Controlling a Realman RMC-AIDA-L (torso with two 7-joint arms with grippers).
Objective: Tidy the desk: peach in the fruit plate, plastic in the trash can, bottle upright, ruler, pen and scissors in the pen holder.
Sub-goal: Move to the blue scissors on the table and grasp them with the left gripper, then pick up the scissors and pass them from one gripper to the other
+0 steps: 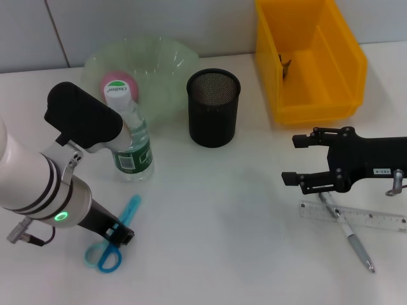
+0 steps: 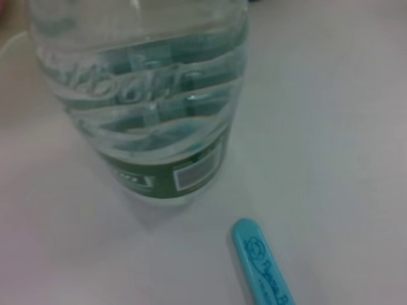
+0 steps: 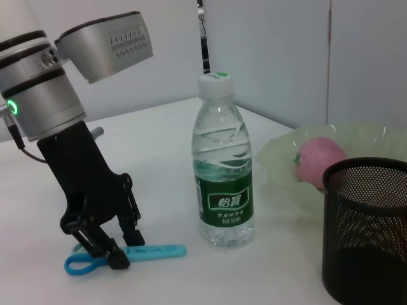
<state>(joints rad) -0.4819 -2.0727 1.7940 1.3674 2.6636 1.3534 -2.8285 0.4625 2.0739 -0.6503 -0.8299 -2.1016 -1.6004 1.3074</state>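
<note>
Done: peach (image 1: 117,83) in plate (image 1: 166,54), bottle (image 1: 130,141) upright beside plate. Left: scissors (image 1: 113,244), ruler (image 1: 354,216), pen (image 1: 350,236). My left gripper (image 3: 113,243) fingers narrow at scissors; right gripper (image 1: 297,160) fingers wide over ruler.

You are working over a plain white desk (image 1: 222,210) with a smooth matte top, evenly lit with soft shadows. Behind its far edge stands a pale grey panelled wall (image 1: 159,19) with a thin vertical seam. The right wrist view shows the same wall panels (image 3: 280,57).
</note>
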